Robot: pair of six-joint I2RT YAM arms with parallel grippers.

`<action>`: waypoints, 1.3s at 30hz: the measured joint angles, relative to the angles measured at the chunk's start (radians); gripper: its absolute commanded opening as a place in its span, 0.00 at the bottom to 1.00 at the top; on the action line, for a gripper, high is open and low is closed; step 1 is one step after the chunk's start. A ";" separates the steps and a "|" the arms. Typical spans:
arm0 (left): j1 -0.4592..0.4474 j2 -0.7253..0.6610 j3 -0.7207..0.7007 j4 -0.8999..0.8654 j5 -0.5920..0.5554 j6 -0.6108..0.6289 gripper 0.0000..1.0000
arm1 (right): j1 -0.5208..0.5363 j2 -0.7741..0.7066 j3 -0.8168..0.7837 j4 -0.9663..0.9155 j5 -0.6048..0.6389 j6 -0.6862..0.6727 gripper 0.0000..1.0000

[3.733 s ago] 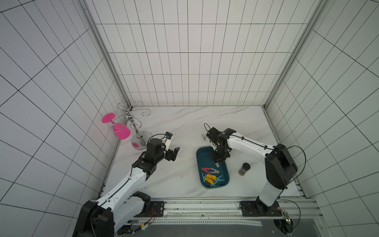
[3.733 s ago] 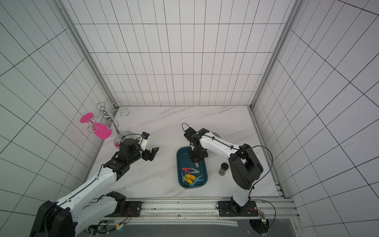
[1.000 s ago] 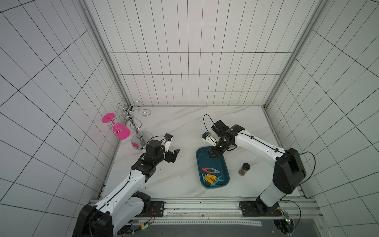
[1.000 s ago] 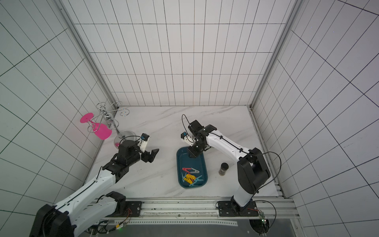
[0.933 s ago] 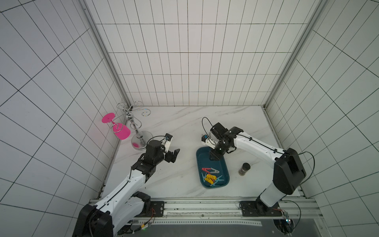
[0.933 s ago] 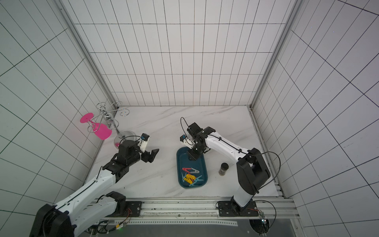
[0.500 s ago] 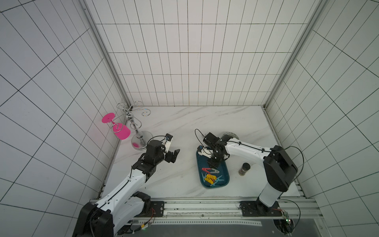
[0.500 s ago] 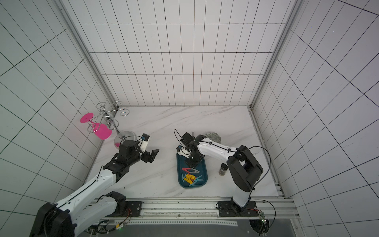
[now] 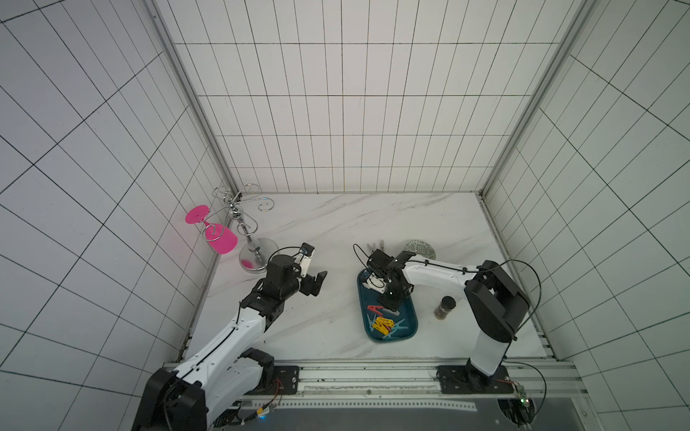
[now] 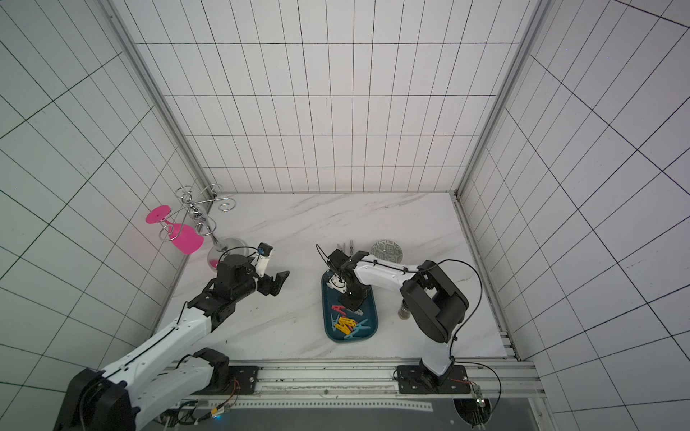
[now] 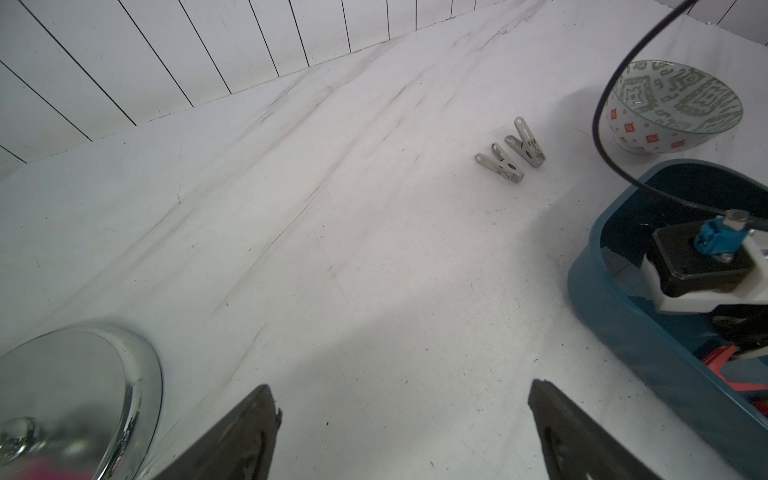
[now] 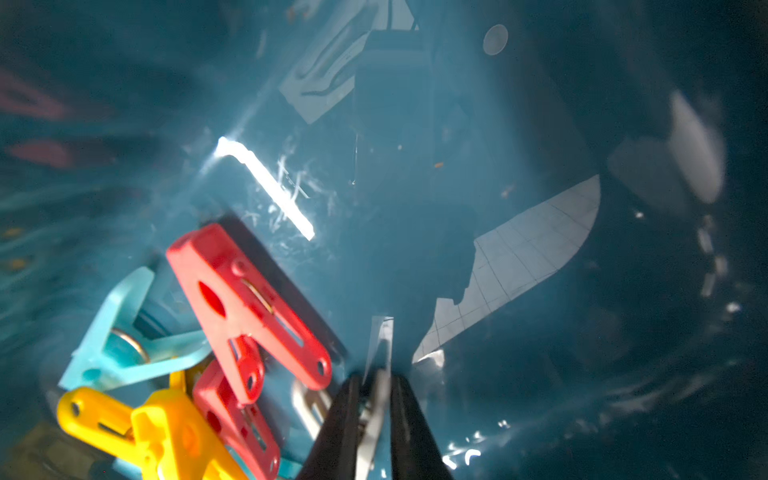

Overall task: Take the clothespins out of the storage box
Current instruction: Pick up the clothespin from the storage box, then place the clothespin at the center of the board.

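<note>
Which way the storage box [image 9: 363, 298] runs: its long axis goes from the back wall toward the front rail in both top views, with the near end swung slightly toward the right arm's base.
Box place: on the marble table [image 9: 328, 231], in front of the right arm and near the patterned bowl [image 9: 420, 248].
Box look: dark teal, with rounded corners, low walls and a glossy, scratched floor.
Heap in box: the pegs are gathered toward the near end, and the far end is bare.
Red clothespins [image 12: 249, 307]: two, A-shaped; in a top view one [image 9: 375, 309] lies crosswise to the box's long axis.
Yellow clothespins [image 12: 99, 415]: at least two, overlapping.
Light blue clothespins [image 12: 108, 332]: several, too tangled for an exact count.
Loose grey clothespins [image 11: 498, 166]: two, side by side on the table past the box's far end, beside the bowl; their long axes run roughly along the box's.
Right gripper [image 12: 374, 382]: down inside the box, jaws drawn close on a blurred pale grey clothespin [image 12: 376, 403], just beside the red ones.
Left gripper [image 11: 401, 397]: jaws spread wide with nothing between them, above bare table, well apart from the box.
Containers: one box, one bowl.
</note>
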 measured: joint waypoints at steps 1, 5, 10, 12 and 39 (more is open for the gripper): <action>0.000 0.000 0.000 0.000 0.000 0.000 0.95 | 0.000 0.000 0.000 0.000 0.001 0.001 0.14; 0.000 0.004 0.000 0.000 0.000 0.000 0.95 | 0.000 -0.001 -0.002 0.003 0.002 0.004 0.12; 0.000 0.012 0.000 0.000 0.000 0.000 0.95 | -0.009 -0.018 -0.006 0.002 0.001 0.011 0.11; 0.000 0.013 0.000 0.000 0.000 -0.001 0.95 | -0.017 -0.033 -0.006 0.002 -0.002 0.013 0.11; 0.000 0.003 -0.001 0.000 0.000 -0.009 0.95 | -0.218 0.180 0.621 -0.037 -0.097 0.226 0.12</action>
